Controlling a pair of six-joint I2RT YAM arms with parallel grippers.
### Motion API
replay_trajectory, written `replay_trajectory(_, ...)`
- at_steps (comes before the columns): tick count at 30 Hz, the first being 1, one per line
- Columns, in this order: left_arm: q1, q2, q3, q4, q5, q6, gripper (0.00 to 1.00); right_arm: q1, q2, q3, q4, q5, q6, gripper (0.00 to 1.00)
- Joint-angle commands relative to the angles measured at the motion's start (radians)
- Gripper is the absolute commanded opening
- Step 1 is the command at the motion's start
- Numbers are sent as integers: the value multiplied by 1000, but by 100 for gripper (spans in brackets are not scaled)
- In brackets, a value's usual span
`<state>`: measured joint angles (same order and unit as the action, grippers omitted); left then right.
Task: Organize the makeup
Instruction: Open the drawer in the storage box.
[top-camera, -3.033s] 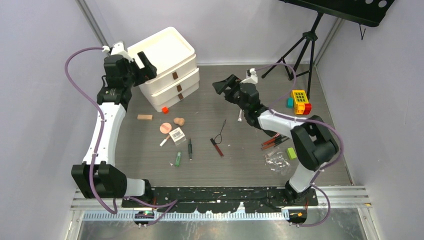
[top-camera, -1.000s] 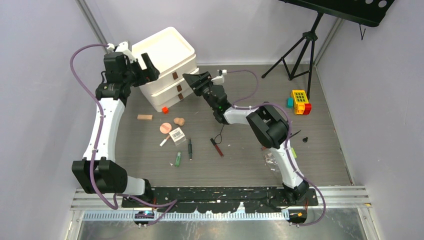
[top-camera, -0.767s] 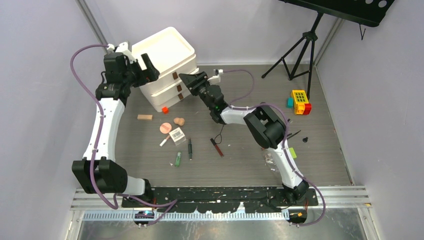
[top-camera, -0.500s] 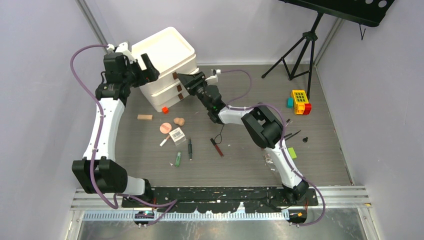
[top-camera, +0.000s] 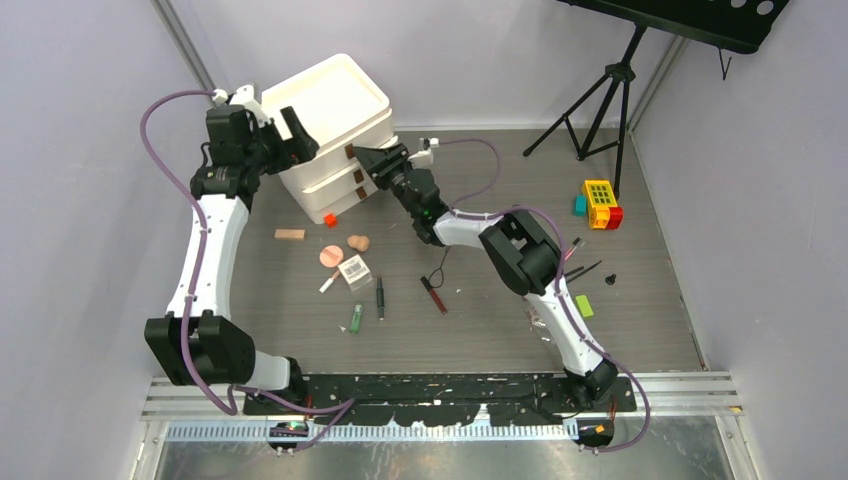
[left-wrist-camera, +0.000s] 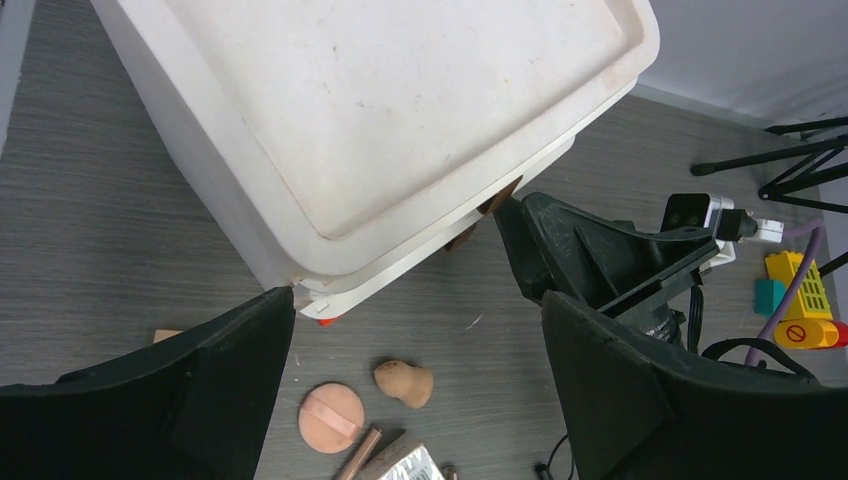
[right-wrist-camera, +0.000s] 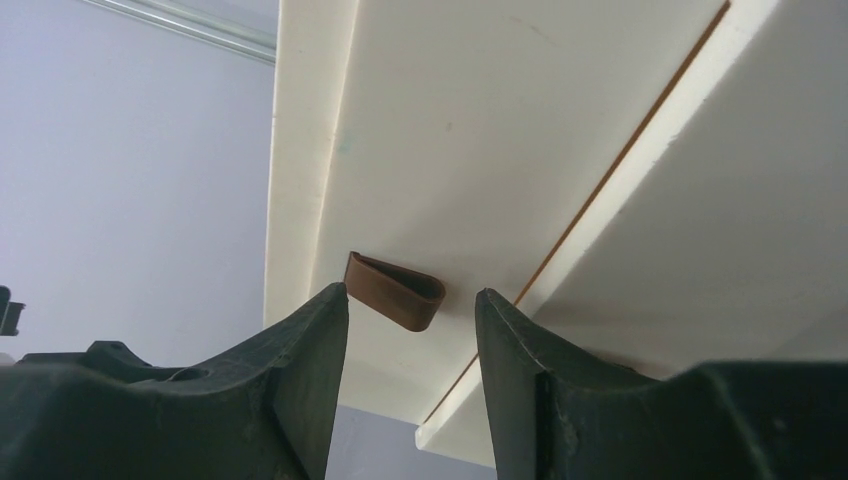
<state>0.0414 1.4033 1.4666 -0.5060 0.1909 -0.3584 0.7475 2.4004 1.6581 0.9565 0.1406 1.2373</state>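
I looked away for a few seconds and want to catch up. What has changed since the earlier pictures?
The right arm swung left across the table to the white drawer unit. The right gripper, open, now straddles a brown pull tab without closing on it. Nothing was grasped or released. The left gripper, open by the unit, barely moved; the pink puff and barcoded box stayed put.
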Motion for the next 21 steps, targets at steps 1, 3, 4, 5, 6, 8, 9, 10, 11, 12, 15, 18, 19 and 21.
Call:
replay_trajectory(1, 9, 2, -3, 49, 28, -3, 96, 10, 8, 46, 58, 9, 21, 54)
replay_trajectory(3, 12, 2, -4, 51, 29, -4, 96, 12, 13, 43, 80, 8, 29, 54)
replay_trajectory(4, 12, 3, -5, 52, 31, -5, 96, 13, 15, 38, 94, 8, 33, 54)
replay_trajectory(5, 14, 3, -5, 54, 33, -6, 96, 15, 18, 35, 109, 9, 35, 54)
replay_trajectory(6, 14, 4, -6, 56, 34, -8, 96, 15, 20, 34, 115, 10, 39, 55)
replay_trajectory(8, 15, 4, -8, 56, 38, -9, 96, 15, 27, 40, 117, 6, 43, 55)
replay_trajectory(9, 16, 6, -8, 56, 39, -10, 96, 17, 30, 44, 116, 5, 44, 55)
replay_trajectory(10, 15, 6, -8, 55, 41, -9, 96, 17, 34, 50, 116, 3, 43, 55)
replay_trajectory(11, 15, 6, -8, 55, 42, -10, 96, 17, 36, 54, 115, 1, 44, 55)
replay_trajectory(12, 15, 6, -8, 55, 42, -10, 96, 17, 38, 57, 114, -1, 44, 55)
replay_trajectory(15, 17, 4, -8, 57, 42, -10, 96, 17, 40, 62, 114, -2, 42, 55)
replay_trajectory(18, 18, 4, -8, 58, 44, -10, 96, 18, 43, 77, 108, -5, 41, 55)
replay_trajectory(19, 21, 4, -9, 58, 44, -11, 96, 17, 43, 80, 106, -5, 40, 55)
replay_trajectory(21, 20, 4, -9, 59, 49, -11, 96, 17, 46, 89, 102, -6, 39, 54)
